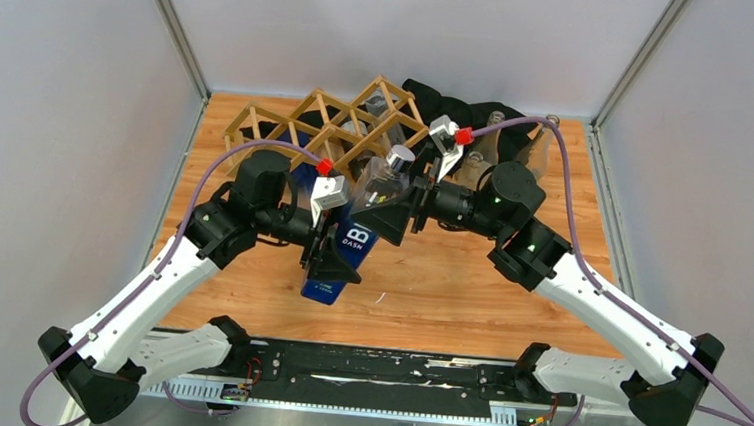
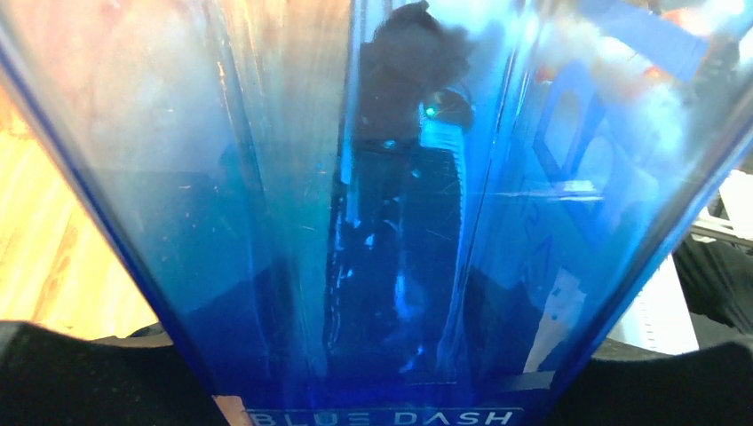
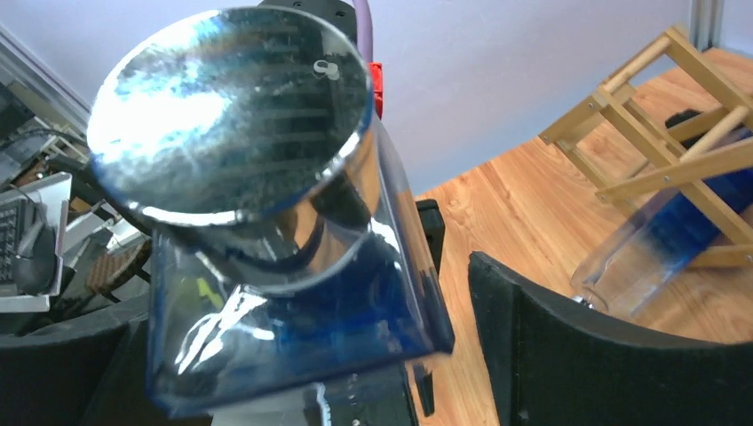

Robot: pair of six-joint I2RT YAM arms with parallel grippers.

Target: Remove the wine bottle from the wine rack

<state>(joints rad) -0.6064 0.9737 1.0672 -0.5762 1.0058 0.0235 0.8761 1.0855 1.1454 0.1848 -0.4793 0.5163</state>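
Observation:
The wine bottle (image 1: 351,236), blue glass with a clear top, a silver cap (image 1: 400,157) and "DASH" lettering, is held tilted above the table, in front of and clear of the wooden lattice wine rack (image 1: 329,119). My left gripper (image 1: 334,245) is shut on its blue body, which fills the left wrist view (image 2: 373,222). My right gripper (image 1: 400,212) straddles the bottle's shoulder below the cap (image 3: 231,115). Bare table shows between the bottle (image 3: 293,337) and the right finger (image 3: 604,355), so it is open. The rack shows at the right of the right wrist view (image 3: 657,133).
A second blue-and-clear bottle (image 3: 653,253) lies in a rack cell. Black cloth (image 1: 441,102) and clear bottles (image 1: 489,131) sit at the back right behind the right arm. Grey walls enclose the wooden table (image 1: 468,290); a black rail (image 1: 372,373) runs along the near edge.

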